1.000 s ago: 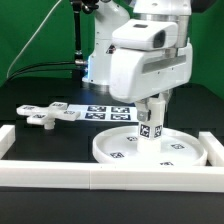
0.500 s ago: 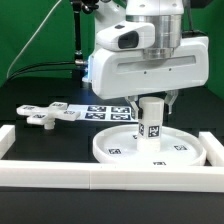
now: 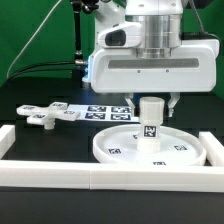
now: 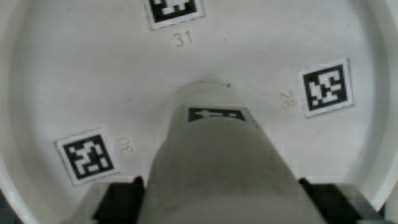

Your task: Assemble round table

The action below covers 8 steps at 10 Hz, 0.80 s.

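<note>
The large rimmed white disc (image 3: 152, 147) lies flat on the black table at the front right, tags facing up; it fills the wrist view (image 4: 107, 70). The short cylindrical post (image 3: 150, 119) stands upright on the disc's middle, and shows in the wrist view (image 4: 217, 155). My gripper (image 3: 150, 103) comes straight down from above and is shut on the post's upper end, one black finger (image 4: 125, 200) on each side. The cross-shaped foot (image 3: 45, 115) lies on the table at the exterior view's left, apart from the gripper.
The marker board (image 3: 100, 110) lies behind the disc, between it and the foot. White border rails run along the front (image 3: 100, 178), the left end (image 3: 6, 135) and the right end (image 3: 215, 150). A green wall and cables stand behind.
The hand has turned about its vertical axis over the post, from angled to square-on toward the camera. The post stays upright on the disc's middle.
</note>
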Each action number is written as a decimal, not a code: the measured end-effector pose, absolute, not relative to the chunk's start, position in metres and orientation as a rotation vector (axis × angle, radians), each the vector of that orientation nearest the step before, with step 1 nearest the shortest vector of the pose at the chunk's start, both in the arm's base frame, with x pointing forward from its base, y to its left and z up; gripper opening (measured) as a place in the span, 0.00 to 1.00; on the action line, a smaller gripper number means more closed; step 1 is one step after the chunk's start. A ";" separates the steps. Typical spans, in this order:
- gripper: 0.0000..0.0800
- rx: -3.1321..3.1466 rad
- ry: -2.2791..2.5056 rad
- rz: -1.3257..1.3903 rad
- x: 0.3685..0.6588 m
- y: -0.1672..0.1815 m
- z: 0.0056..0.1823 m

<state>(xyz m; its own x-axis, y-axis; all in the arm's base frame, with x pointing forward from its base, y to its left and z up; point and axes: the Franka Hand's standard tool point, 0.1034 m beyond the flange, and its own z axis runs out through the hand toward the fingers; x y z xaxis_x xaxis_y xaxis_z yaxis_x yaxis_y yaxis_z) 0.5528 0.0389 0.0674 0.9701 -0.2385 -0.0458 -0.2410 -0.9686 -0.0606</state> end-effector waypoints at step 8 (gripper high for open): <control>0.51 -2.839 1.132 0.097 0.552 0.039 0.067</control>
